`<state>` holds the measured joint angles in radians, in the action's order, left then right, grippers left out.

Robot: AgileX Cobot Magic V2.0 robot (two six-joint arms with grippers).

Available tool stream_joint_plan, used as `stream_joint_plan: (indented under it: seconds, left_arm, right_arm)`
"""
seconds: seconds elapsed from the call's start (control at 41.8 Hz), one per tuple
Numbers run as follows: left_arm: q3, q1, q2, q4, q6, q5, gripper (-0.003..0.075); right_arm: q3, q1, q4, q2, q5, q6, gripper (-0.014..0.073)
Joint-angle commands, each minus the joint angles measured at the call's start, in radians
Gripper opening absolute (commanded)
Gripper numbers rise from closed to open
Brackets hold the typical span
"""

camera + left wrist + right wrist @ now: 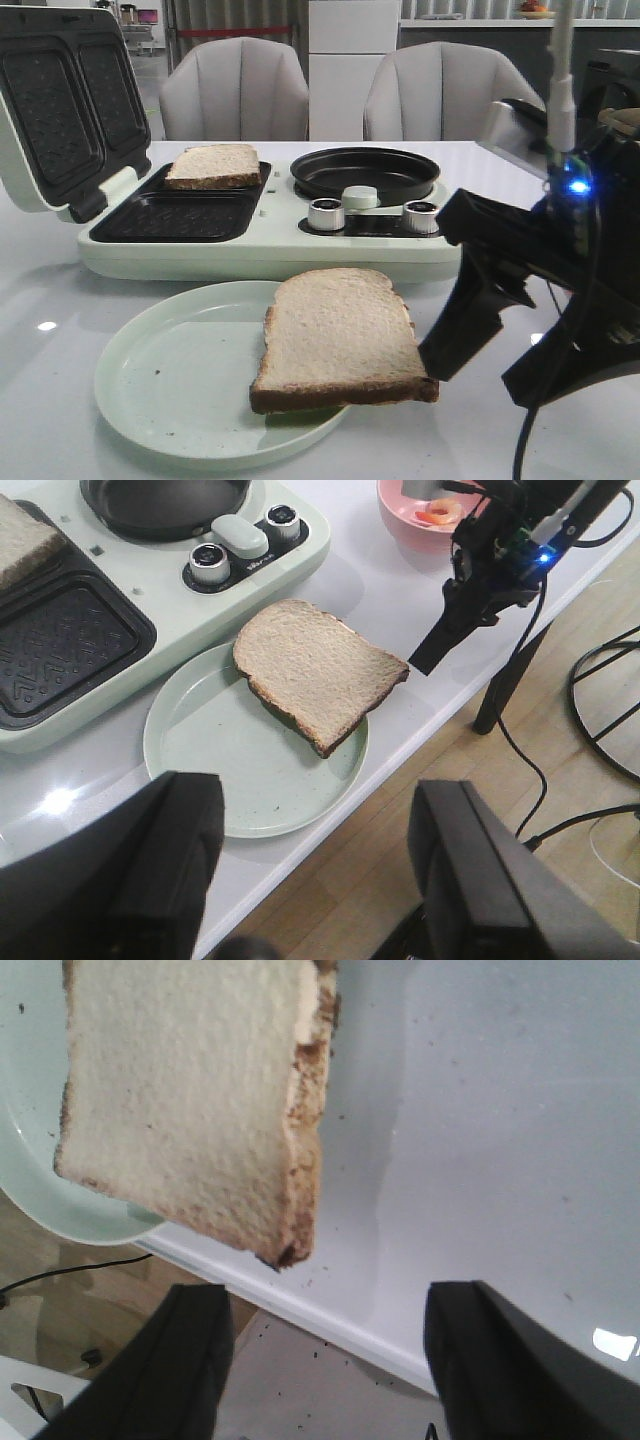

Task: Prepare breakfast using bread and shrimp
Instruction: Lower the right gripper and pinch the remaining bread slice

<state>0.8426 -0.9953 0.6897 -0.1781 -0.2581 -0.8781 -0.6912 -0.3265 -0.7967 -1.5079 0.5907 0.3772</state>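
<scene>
One bread slice (340,335) lies on a pale green plate (170,375) and overhangs its right rim. It also shows in the left wrist view (315,665) and the right wrist view (190,1090). A second bread slice (215,165) lies in the far tray of the sandwich maker (260,255). The shrimp (437,515) lies in a pink bowl (400,530). My right gripper (490,370) is open and empty, just right of the plate's bread and low over the table. My left gripper (320,800) is open and empty, high above the table's front edge.
The sandwich maker's lid (60,100) stands open at the left. A black round pan (365,170) and two knobs (325,213) sit on its right half. Two grey chairs stand behind the table. The table's front edge (330,830) is close to the plate.
</scene>
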Motion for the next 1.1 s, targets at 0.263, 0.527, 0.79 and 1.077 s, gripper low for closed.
stream_joint_plan:
  seconds: [0.263, 0.527, 0.79, 1.077]
  left_arm:
    - [0.026, -0.007, -0.001, -0.007, -0.003, 0.076, 0.0454]
    - [0.026, -0.007, -0.001, -0.007, -0.003, 0.076, 0.0454]
    - [0.026, -0.007, -0.001, -0.007, -0.003, 0.076, 0.0454]
    - [0.026, -0.007, -0.001, -0.007, -0.003, 0.076, 0.0454]
  right_arm:
    - [-0.142, -0.003, -0.202, -0.124, 0.069, 0.168, 0.0607]
    - [-0.206, -0.003, -0.210, -0.216, 0.090, 0.183, 0.0605]
    - [-0.226, -0.003, -0.211, -0.239, 0.124, 0.192, 0.0451]
    - [-0.226, -0.003, -0.211, -0.236, 0.141, 0.192, 0.0144]
